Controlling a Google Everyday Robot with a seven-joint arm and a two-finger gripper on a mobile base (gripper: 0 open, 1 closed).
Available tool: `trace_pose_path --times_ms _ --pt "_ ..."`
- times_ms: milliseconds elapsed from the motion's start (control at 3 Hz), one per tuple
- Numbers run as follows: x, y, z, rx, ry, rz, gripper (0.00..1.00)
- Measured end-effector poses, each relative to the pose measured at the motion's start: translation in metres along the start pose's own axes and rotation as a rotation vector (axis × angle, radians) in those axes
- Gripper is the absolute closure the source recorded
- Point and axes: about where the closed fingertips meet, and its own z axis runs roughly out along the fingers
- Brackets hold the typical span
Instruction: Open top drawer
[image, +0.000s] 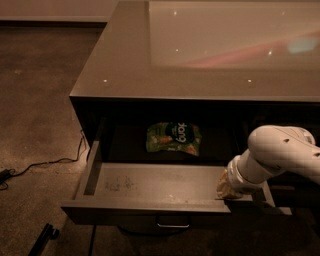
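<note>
Grey-brown top drawer (150, 184) stands well open under the tabletop (120, 65), with the pincer (227, 189) at its near-right corner.
The drawer sticks out toward the near side, with the metal pull (173, 224) centred on its front. A green snack bag (173, 138) lies flat at the far end of the drawer, in shadow, about mid-width. The white arm (280, 155) comes in from the right, and the pincer sits against the right end of the front wall. Pincer open or closed: cannot tell. A black cable (45, 165) lies on the floor to the left.
</note>
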Motion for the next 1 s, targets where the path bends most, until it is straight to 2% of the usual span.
trace_pose_path --times_ms 333,1000 --pt "0.0000 0.0000 0.0000 0.000 0.000 0.000 0.82" --pt "0.0000 0.0000 0.0000 0.000 0.000 0.000 0.35"
